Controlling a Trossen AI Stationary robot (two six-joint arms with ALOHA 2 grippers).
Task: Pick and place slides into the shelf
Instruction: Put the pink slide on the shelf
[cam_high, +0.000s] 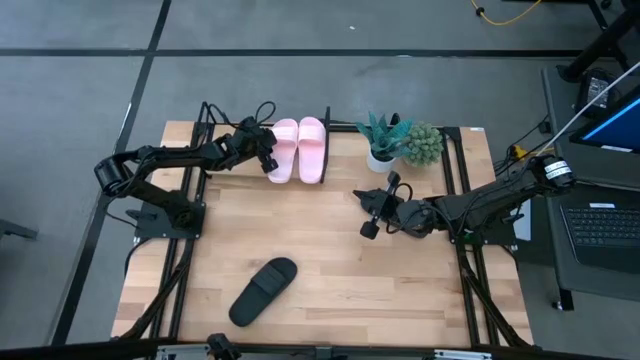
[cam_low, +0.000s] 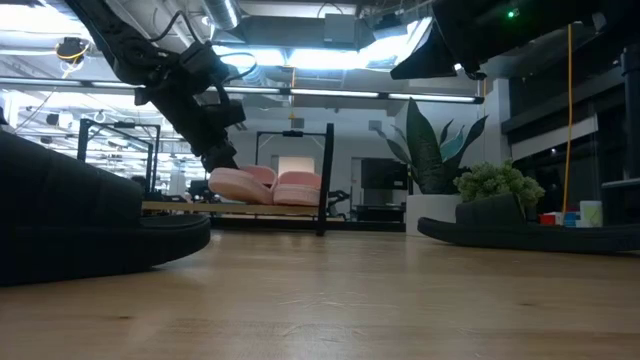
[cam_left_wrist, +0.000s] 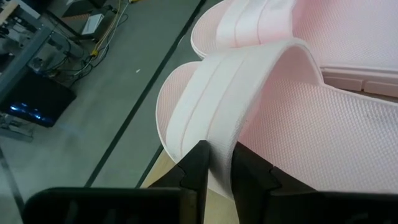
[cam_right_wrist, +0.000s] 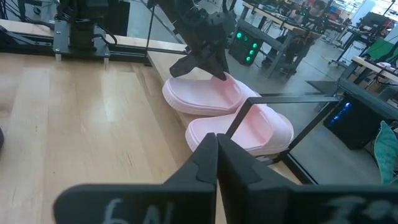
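Note:
Two light pink slides lie side by side on the shelf, a black rod rack with a wooden base at the table's far edge. My left gripper is shut on the left pink slide. The other pink slide rests sole-down on the base, right beside it. One black slide lies flat on the table near its near edge; a second black one I cannot make out. My right gripper hovers shut and empty over the table's middle right. My left gripper pinches the left pink slide's wide strap at its side end, where the strap comes down to the sole. The fingers come from the table's left, slanting down. The slide sits on the shelf's base against its partner.
Two potted plants stand at the far edge, right of the shelf and close to my right arm. Black side rails run along both table sides. Bare wood lies between the shelf and the black slide.

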